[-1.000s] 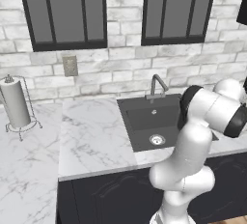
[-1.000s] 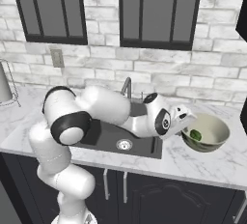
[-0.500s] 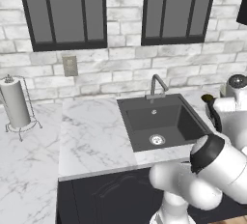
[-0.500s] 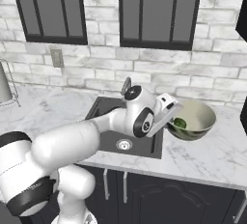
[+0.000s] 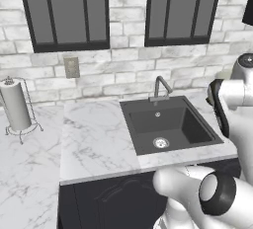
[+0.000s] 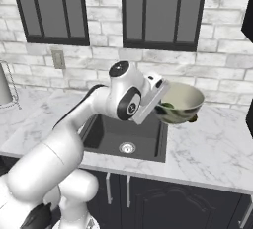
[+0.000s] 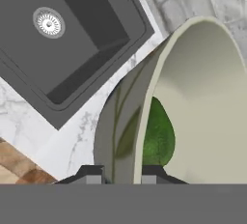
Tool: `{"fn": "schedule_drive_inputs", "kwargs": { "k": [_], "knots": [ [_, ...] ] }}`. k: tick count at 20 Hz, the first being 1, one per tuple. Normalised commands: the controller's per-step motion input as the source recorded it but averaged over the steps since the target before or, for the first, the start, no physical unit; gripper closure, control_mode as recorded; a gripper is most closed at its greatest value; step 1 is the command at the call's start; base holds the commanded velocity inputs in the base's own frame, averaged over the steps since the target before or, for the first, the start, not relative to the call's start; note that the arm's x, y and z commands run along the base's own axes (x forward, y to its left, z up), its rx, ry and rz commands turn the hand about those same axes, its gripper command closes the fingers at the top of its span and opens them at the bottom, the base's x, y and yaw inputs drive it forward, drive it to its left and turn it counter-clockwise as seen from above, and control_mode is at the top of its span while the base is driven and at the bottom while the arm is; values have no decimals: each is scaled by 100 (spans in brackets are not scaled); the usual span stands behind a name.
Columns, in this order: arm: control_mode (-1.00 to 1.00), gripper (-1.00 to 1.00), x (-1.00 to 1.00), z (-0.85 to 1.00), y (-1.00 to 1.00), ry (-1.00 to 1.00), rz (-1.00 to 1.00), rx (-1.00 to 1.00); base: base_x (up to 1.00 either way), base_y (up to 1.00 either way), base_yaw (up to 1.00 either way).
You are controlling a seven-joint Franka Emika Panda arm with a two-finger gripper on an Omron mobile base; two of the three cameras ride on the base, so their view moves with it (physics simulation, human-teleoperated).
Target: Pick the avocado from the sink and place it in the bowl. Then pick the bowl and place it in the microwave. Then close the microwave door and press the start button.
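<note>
My gripper [image 6: 159, 105] is shut on the rim of the pale cream-green bowl [image 6: 184, 100], holding it tilted in the air above the counter just right of the sink [image 6: 113, 135]. The dark green avocado [image 6: 167, 106] lies inside the bowl, against the wall nearest the fingers. In the hand view the gripper [image 7: 123, 175] pinches the bowl [image 7: 202, 92] wall between its two tips, the avocado [image 7: 157, 138] rests just past them, and the sink [image 7: 82, 49] with its steel drain [image 7: 48, 23] lies below at upper left. The sink [image 5: 168, 124] holds nothing. The microwave is out of view.
A curved chrome faucet [image 5: 161, 87] stands behind the basin. A paper towel holder [image 5: 15, 107] is at the far left of the marble counter [image 5: 94, 139]. Brick wall and dark windows back the counter. A dark panel [image 6: 249, 119] cuts the right edge.
The arm has swung upward and carried the bowl with the avocado up off the counter and a little leftward. The grip on the rim has held.
</note>
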Motion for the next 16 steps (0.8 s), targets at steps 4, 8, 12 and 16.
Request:
{"fn": "schedule_drive_inputs", "kwargs": {
  "k": [4, 8, 12, 16],
  "knots": [
    [-100, 100, 0, 75, 65, 8, 22, 3, 0, 0, 0],
    [-100, 100, 0, 19, 100, -3, 30, 0, 0, 0, 0],
    [-100, 100, 0, 56, 100, -17, 24, 0, 0, 0, 0],
    [-100, 100, -1, 45, 75, -13, 6, 0, 0, 0, 0]
  ]
}}
